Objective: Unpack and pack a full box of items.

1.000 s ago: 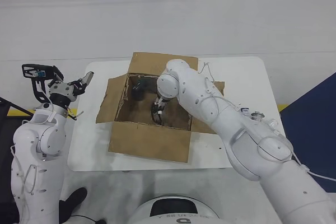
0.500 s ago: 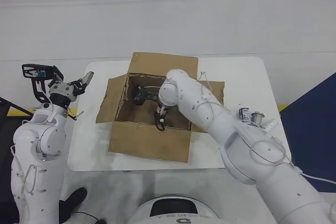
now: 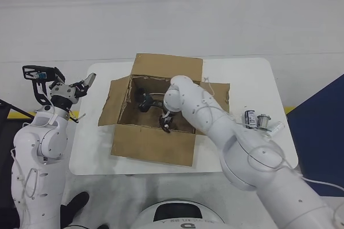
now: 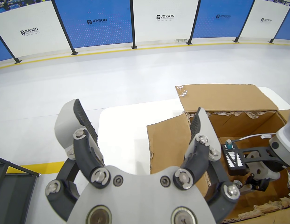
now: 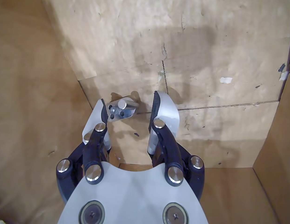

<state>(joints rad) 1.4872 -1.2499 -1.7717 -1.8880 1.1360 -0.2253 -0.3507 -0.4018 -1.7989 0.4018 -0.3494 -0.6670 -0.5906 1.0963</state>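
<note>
I have the R gripper (image 5: 129, 100) inside the brown cardboard box (image 3: 155, 146), jaws released, w/ a small silver metal part (image 5: 120, 111) on the box floor between them. The L gripper (image 4: 138, 106) hangs released too, by a corner of the white table (image 3: 92, 154).

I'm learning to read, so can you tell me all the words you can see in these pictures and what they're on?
White fence panels: a logo with a brand name, not quoted here; the tiny line under it is too small.
Small can on the table: label too small to read.
Cardboard box: no words.
</note>
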